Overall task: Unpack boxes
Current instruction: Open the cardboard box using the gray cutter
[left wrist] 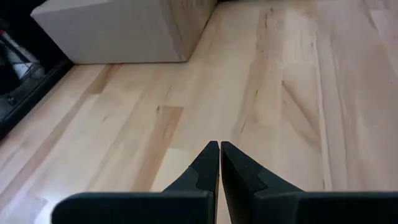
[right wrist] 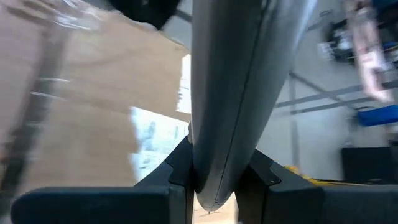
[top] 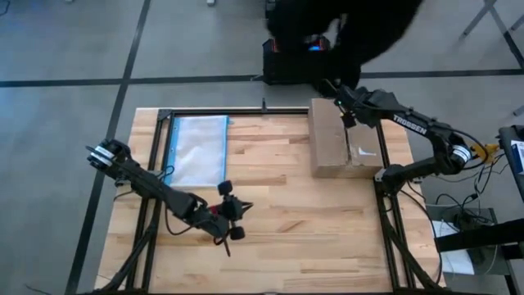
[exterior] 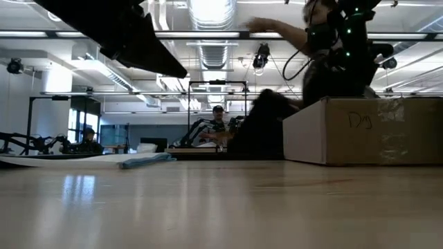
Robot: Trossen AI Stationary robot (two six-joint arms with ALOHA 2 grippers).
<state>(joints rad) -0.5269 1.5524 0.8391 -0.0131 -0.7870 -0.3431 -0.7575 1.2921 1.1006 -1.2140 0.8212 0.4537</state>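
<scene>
The brown cardboard box point(top: 332, 143) stands on the table's far right part, flaps shut, with clear tape point(right wrist: 149, 140) on its top. It also shows in the low view point(exterior: 360, 131) and the left wrist view point(left wrist: 118, 28). My right gripper point(top: 348, 115) hangs over the box's far end, slanting down, shut on a long grey tool point(right wrist: 242, 74). My left gripper point(top: 246, 206) is shut and empty above bare wood at the table's middle near part, its fingertips point(left wrist: 219, 146) pointing toward the box. My right gripper pinches the grey tool near its rounded narrow end point(right wrist: 214, 168) between its two fingers. The tool runs on along the fingers and widens beyond them, over the box's top. Whether its far end touches the box I cannot tell.
A clear blue-edged plastic bag point(top: 199, 152) lies flat at the table's far left. A person in black point(top: 344, 33) leans in at the far edge, right behind the box. A black crate with red top point(top: 295, 57) stands on the floor beyond. Bare wood lies between the two arms.
</scene>
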